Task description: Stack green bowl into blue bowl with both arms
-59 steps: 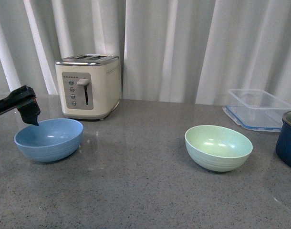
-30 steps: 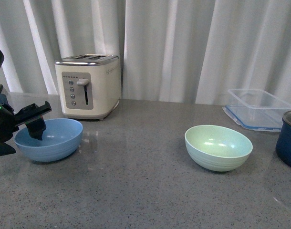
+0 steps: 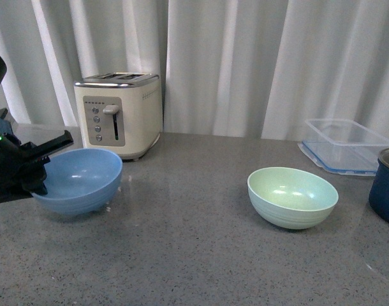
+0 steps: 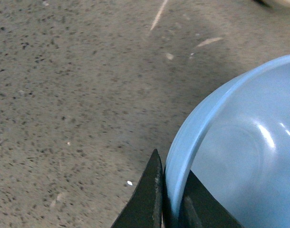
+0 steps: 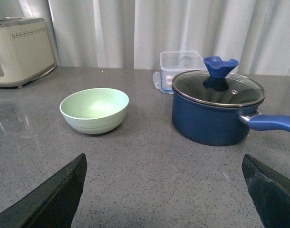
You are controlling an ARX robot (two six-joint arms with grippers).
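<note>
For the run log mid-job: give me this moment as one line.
left gripper: shut on blue bowl rim | right gripper: open, apart from green bowl | green bowl: on counter, unstacked

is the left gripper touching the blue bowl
Touching. The left wrist view shows the left gripper shut on the rim of the blue bowl, one of its fingers on each side.

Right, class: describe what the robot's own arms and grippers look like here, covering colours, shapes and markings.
The left arm is bulky and matte black, with a rounded joint and a small green light. The left gripper has two thin black fingers tapering to points. The right gripper shows two broad black wedge-shaped fingers. The right arm itself is out of view.
</note>
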